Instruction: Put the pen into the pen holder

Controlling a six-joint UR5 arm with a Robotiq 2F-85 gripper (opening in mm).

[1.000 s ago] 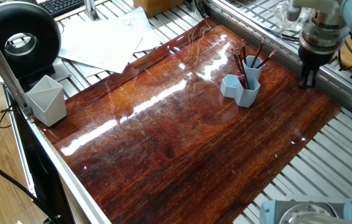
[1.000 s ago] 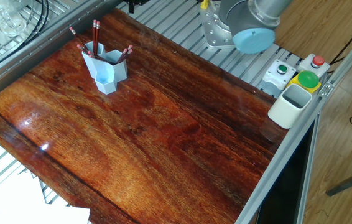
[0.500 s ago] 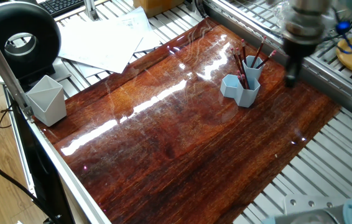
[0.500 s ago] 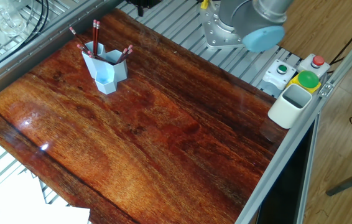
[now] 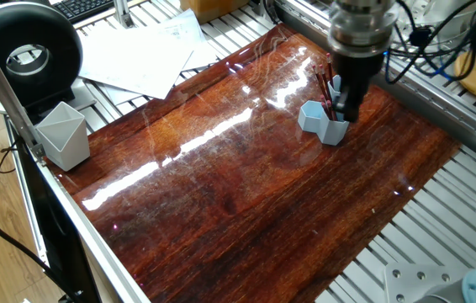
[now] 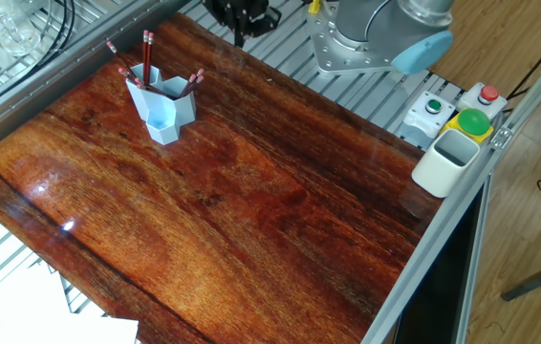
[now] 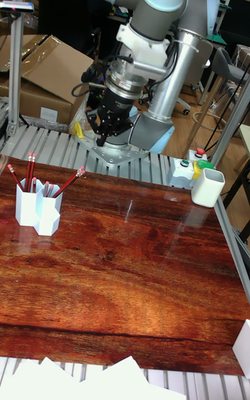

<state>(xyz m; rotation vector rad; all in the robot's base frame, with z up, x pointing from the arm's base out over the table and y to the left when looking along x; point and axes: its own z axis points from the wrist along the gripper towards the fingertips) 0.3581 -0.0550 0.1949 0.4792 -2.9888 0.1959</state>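
- Gripper (image 7: 99, 137) hangs above the far edge of the wooden table (image 7: 139, 268), on the end of the grey UR5 arm (image 7: 156, 39); in the tall fixed view it is up in the air, over the metal slats behind the board.
- Its dark fingers (image 6: 242, 21) point downwards; they are closed, and nothing can be seen between them.
- In one fixed view the gripper (image 5: 349, 101) stands in front of the pen holder (image 5: 324, 120) and hides part of it; the other fixed view shows the two well apart.
- The pen holder (image 6: 163, 105), light blue and made of joined hexagonal tubes of unequal height, stands upright on the table near its far left corner as the tall fixed view sees it (image 7: 38, 209).
- Several red pens (image 7: 30, 169) stand in its tubes, some leaning outwards, one (image 7: 68, 183) tilting well to the right.
- A pale grey angular cup (image 5: 61, 135) stands at the table's opposite edge, well apart from the holder.
- A white rectangular cup (image 6: 445, 161) sits at the table's corner, just beside a button box (image 6: 452, 110) with green and red buttons.
- White paper sheets (image 5: 141, 55) lie beyond the board, near a black round device (image 5: 28, 55).
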